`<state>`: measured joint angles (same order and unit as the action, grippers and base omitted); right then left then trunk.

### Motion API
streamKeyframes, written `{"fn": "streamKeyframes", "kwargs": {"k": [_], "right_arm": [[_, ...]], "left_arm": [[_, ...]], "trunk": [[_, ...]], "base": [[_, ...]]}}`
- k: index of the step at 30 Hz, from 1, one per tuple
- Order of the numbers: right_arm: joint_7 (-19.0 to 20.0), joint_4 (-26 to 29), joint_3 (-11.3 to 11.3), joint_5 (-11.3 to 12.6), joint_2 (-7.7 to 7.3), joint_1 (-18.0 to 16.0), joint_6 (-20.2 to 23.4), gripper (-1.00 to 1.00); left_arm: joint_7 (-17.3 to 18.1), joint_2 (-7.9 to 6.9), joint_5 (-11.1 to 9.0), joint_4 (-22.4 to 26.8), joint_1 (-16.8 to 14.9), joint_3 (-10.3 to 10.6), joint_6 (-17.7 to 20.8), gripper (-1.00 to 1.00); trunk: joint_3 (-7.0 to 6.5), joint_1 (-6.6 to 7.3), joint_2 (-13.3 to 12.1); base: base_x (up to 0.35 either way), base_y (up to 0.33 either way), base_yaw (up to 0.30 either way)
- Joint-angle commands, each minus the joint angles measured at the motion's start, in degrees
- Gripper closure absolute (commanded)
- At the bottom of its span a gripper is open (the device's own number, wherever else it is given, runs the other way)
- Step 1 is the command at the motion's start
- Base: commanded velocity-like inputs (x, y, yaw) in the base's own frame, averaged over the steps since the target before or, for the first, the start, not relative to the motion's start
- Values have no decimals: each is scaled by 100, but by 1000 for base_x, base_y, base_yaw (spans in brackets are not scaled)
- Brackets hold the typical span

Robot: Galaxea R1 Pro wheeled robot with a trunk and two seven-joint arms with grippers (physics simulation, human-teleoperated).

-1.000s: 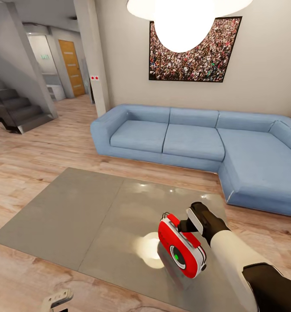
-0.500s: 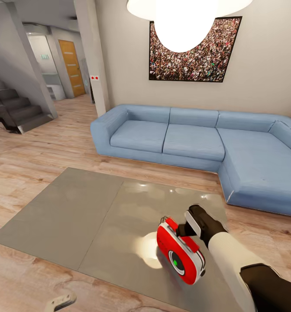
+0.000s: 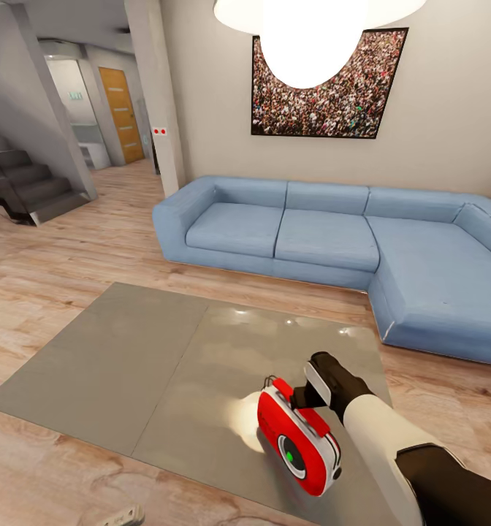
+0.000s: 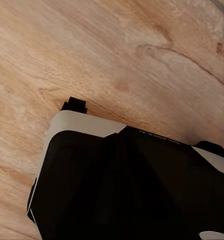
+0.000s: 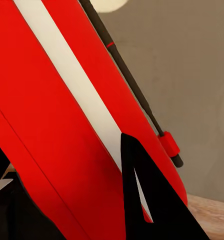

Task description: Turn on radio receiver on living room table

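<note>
The red radio receiver (image 3: pixel 298 438) with white sides hangs tilted just over the near right part of the grey table (image 3: pixel 128 358), and a green light shows in its round dial. My right gripper (image 3: pixel 304 398) is shut on its back edge near the thin handle. In the right wrist view the red body (image 5: pixel 57 125) lies between the dark fingers (image 5: pixel 147 200), with the thin handle (image 5: pixel 127 75) along it. A tip of my left gripper (image 3: pixel 120 516) shows at the bottom edge of the head view, over the plank floor.
A blue L-shaped sofa (image 3: pixel 326 234) stands beyond the table under a crowd photo (image 3: pixel 326 95) and a bright pendant lamp (image 3: pixel 311 29). Stairs (image 3: pixel 19 183), a pillar (image 3: pixel 158 95) and a wooden door (image 3: pixel 121 113) lie at the left. Plank floor (image 4: pixel 117 55) surrounds the table.
My right gripper has carried the radio a little left and nearer to me. The left gripper has sunk toward the bottom edge of the head view.
</note>
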<state>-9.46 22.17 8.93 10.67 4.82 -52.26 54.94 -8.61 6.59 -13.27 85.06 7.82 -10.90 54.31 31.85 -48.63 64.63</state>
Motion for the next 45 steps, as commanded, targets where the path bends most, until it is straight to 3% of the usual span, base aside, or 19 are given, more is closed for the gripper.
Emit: {"fn": "streamKeyframes", "kwargs": {"k": [1,25,34,40,45], "right_arm": [[-44,-1,-15,51,1,1,-9,100],[-39,-2,-15,29,2,-1,18,100],[-34,64,18,-22,3,0,-35,100],[-25,219,23,-29,10,-1,-370,100],[-35,435,5,-24,29,-10,-367,100]], "left_arm": [[0,1,0,1,0,0,0,100],[-9,-7,0,20,0,0,9,100],[-9,-26,0,85,0,26,257,100],[-9,-26,-1,106,0,18,262,100],[-9,-26,-1,247,0,-21,264,100]], "trunk": [[0,0,0],[0,0,0],[0,0,0],[0,0,0],[0,0,0]], "base": [[0,0,0],[0,0,0],[0,0,0],[0,0,0],[0,0,0]]}}
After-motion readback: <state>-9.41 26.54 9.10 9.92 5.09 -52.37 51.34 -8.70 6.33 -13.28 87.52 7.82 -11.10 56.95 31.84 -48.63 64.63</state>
